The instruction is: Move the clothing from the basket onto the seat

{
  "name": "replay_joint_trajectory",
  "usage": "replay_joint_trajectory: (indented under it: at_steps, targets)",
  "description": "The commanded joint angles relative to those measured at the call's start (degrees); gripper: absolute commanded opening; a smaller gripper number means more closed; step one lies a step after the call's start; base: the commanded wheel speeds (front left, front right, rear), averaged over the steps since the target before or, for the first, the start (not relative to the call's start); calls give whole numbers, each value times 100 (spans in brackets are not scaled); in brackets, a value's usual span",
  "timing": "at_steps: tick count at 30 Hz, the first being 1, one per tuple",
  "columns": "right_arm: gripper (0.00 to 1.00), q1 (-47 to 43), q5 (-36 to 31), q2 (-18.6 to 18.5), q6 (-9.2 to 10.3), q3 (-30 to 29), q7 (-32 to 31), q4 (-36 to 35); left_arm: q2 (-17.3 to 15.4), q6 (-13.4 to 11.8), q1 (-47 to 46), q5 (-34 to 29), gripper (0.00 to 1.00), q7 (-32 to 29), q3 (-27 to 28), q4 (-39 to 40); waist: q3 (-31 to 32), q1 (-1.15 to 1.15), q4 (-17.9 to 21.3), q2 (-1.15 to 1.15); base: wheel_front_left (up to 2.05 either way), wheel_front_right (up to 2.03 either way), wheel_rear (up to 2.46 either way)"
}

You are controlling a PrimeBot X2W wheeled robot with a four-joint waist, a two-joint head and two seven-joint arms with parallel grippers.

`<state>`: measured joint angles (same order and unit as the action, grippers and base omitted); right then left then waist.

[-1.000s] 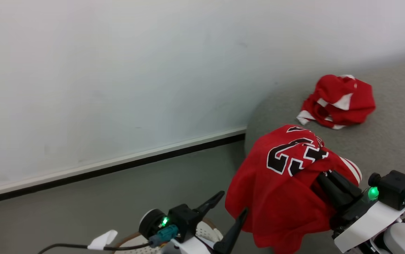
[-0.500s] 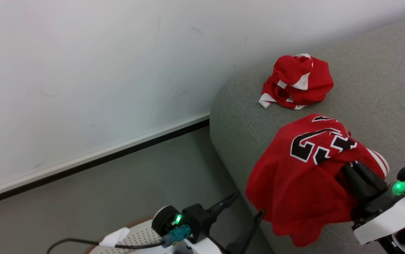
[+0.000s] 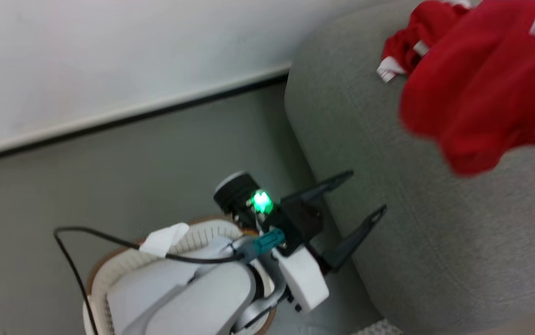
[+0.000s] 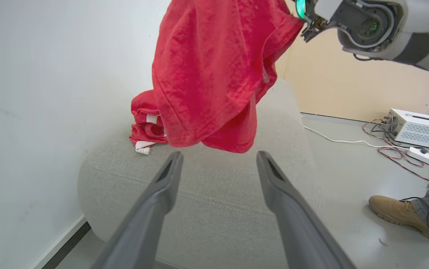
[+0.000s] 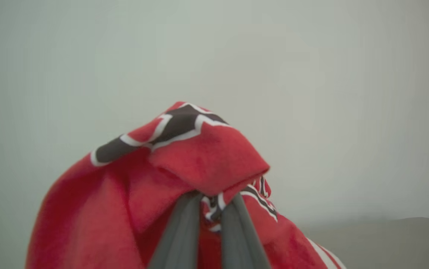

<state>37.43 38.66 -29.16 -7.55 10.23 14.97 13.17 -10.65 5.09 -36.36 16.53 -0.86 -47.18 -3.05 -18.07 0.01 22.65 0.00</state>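
1. White wall (image 3: 109, 56), plain, matte; the head view is a bit blurred.
2. White skirting board (image 3: 123, 114) with a black strip under it, where the wall meets the floor.
3. Grey floor (image 3: 146, 177), smooth.
4. Grey woven sofa (image 3: 435, 223), rounded corner, close beside the white wall.
5. Left wrist view: beige wall (image 4: 348, 86) beyond the sofa, dark line at its base.
6. On the floor near the beige wall: white vented box (image 4: 419, 130), power strip (image 4: 425, 156), tangled red-brown cables (image 4: 386, 145), white cable (image 4: 333, 141).
7. A person's tan boot (image 4: 399, 213) and jeans leg at the right edge.
8. Light is even and soft.
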Motion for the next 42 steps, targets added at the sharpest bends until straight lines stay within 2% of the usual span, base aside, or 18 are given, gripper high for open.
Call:
replay_joint_trajectory:
  at_steps: [1, 6, 12, 14, 15, 20, 21, 23, 24, 29, 36, 42]
  targets:
    - [0, 363, -48, -30, 14, -210, 27, 148, -60, 41, -241, -104, 100, -60, -16, 65, -901, -1, -307, 0, 0, 0, 0]
    - [0, 1352, -234, -263, 13, -992, 23, 981, 27, 134, -766, -136, 100, -148, -146, 242, -1530, -1, -651, 0, 0, 0, 0]
    - [0, 2281, -528, -487, 14, -1496, 8, 2353, 106, 153, -1073, -194, 100, -208, -242, 394, -2134, -1, -1000, 0, 0, 0, 0]
    - [0, 2478, -682, -449, 14, -1731, 18, 2910, 138, 150, -1124, -202, 100, -200, -264, 417, -2267, -1, -1114, 0, 0, 0, 0]
    - [0, 2478, -682, -449, 14, -1731, 18, 2910, 138, 150, -1124, -202, 100, -200, -264, 417, -2267, -1, -1114, 0, 0, 0, 0]
    - [0, 2457, -1135, -219, 14, -2372, 27, 3931, 146, 63, -1104, -232, 100, -70, -258, 382, -2381, -1, -1286, 0, 0, 0, 0]
    - [9, 2356, -1231, -164, 13, -2477, 28, 3993, 151, 53, -1073, -198, 100, -11, -243, 379, -2372, -1, -1298, 0, 0, 0, 0]
    - [58, 2130, -1362, -90, 14, -2694, 28, 3945, 132, 28, -1013, -140, 100, 88, -208, 361, -2305, -1, -1305, 0, 0, 0, 0]
    - [100, 2015, -1407, -45, 13, -2813, 29, 3870, 113, 11, -983, -116, 100, 117, -186, 349, -2258, -1, -1295, 0, 0, 0, 0]
    - [100, 1325, -1696, 241, 14, -3075, 24, 3388, 11, -102, -752, 75, 100, 363, -20, 233, -1841, -1, -1221, 0, 0, 0, 0]
    - [100, 3, -1930, 516, 14, -2865, 26, 2262, -67, -642, 36, 442, 100, 869, 424, -84, -676, -1, -1144, 0, 0, 0, 0]
    - [100, -1195, -2018, 711, 14, -2574, 26, 1272, -173, -1113, 862, 688, 100, 1218, 734, -456, 378, -1, -1286, 0, 0, 0, 0]
